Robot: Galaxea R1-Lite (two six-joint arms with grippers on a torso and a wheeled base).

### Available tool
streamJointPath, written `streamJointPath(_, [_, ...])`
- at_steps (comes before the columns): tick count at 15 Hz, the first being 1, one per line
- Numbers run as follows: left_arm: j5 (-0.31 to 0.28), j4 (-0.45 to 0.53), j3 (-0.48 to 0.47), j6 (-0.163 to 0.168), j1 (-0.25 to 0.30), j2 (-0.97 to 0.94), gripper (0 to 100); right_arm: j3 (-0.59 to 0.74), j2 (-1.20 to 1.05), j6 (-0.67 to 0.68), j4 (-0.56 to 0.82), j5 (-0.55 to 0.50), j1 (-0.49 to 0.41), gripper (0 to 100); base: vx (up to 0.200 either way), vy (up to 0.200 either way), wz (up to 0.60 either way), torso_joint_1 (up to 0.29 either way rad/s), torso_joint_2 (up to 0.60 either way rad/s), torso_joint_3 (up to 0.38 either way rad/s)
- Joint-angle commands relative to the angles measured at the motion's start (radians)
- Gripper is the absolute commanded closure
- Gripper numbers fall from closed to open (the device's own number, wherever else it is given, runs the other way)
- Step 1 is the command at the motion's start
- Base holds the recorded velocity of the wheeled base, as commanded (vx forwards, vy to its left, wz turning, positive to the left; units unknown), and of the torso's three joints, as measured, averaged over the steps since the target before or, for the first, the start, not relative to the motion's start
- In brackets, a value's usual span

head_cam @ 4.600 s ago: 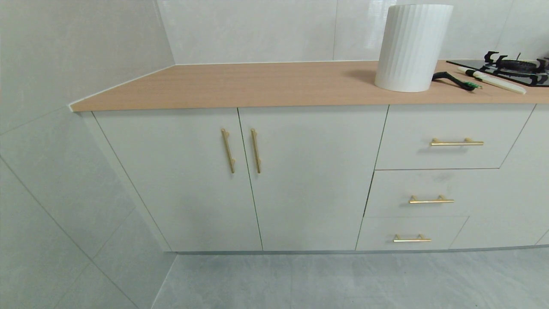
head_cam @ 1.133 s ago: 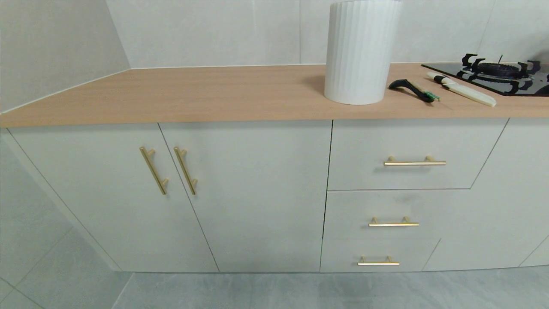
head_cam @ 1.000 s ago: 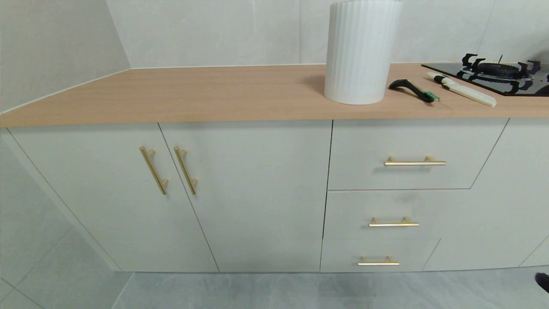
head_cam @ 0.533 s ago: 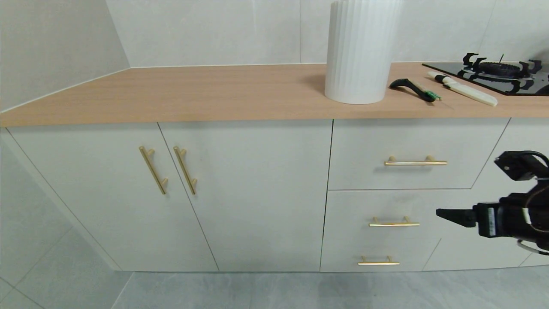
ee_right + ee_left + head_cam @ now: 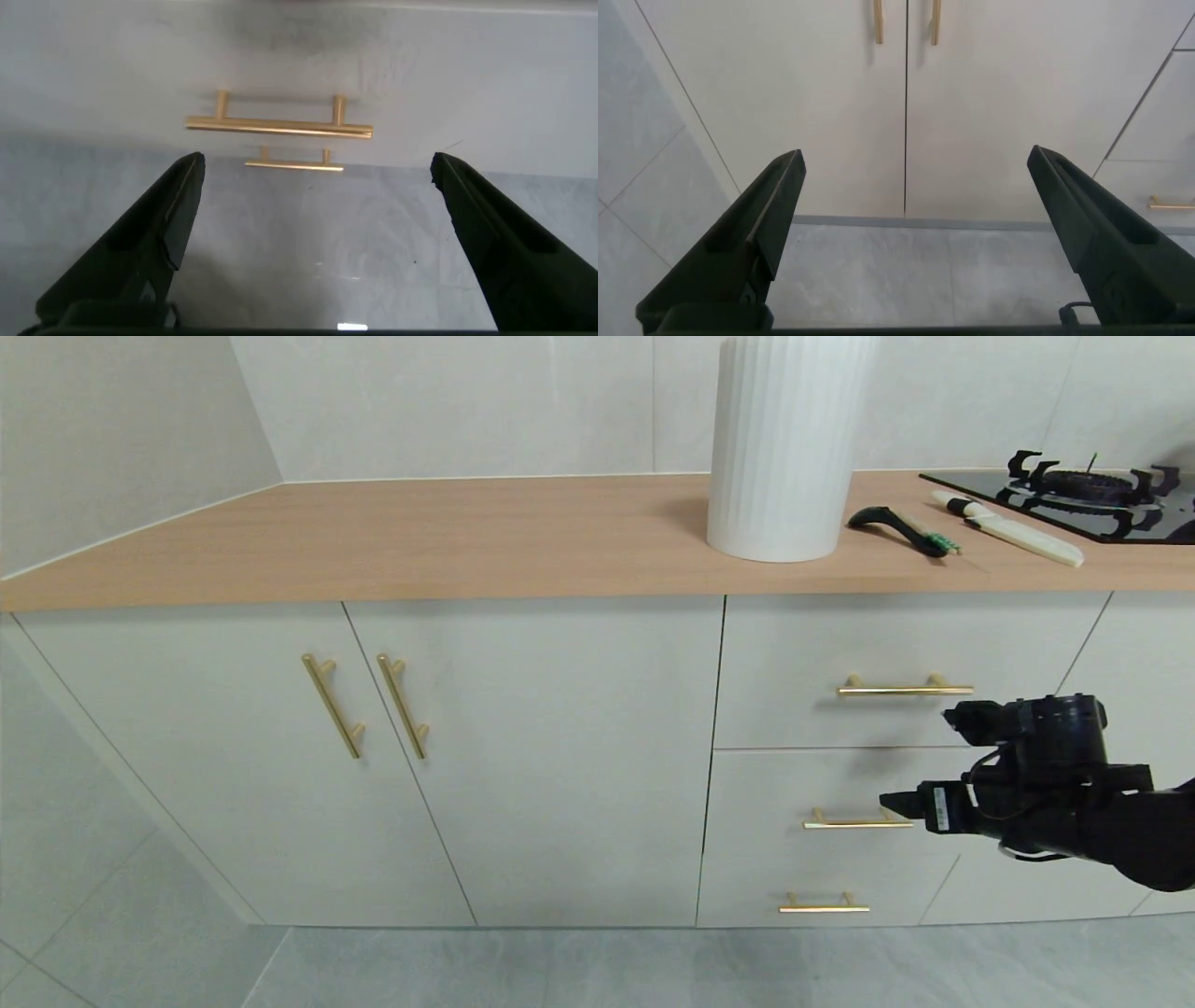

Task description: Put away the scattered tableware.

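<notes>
Ribbed canister (image 5: pixel 784 448), contents hidden, drawers (image 5: pixel 794 653) seemingly shut

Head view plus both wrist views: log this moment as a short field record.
Right pincer: open, facing the middle drawer handle, not touching it.
Left pincer: open, low before the cabinet doors.
Countertop: white ribbed container, black-handled tool, white knife.
Drawers: all three shut.
</notes>
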Motion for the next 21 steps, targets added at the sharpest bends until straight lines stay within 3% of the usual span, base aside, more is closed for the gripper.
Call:
streamJointPath(1, [0.000, 0.000, 0.000, 0.000, 0.000, 0.001, 0, 0.002, 0.117, 0.001, -0.061, -0.031, 0.002, 0, 0.000, 0.000, 0.00, 0.000, 0.00, 0.000])
streamJointPath(7, [0.000, 0.000, 0.000, 0.000, 0.000, 0.001, 0, 0.016, 0.293, 0.003, -0.353, -0.121, 0.002, 0, 0.000, 0.000, 0.00, 0.000, 0.00, 0.000])
streamJointPath(21, [0.000, 0.000, 0.000, 0.000, 0.000, 0.001, 0, -0.004, 0.379, 0.001, -0.413, -0.155, 0.003, 0, 0.000, 0.000, 0.00, 0.000, 0.00, 0.000])
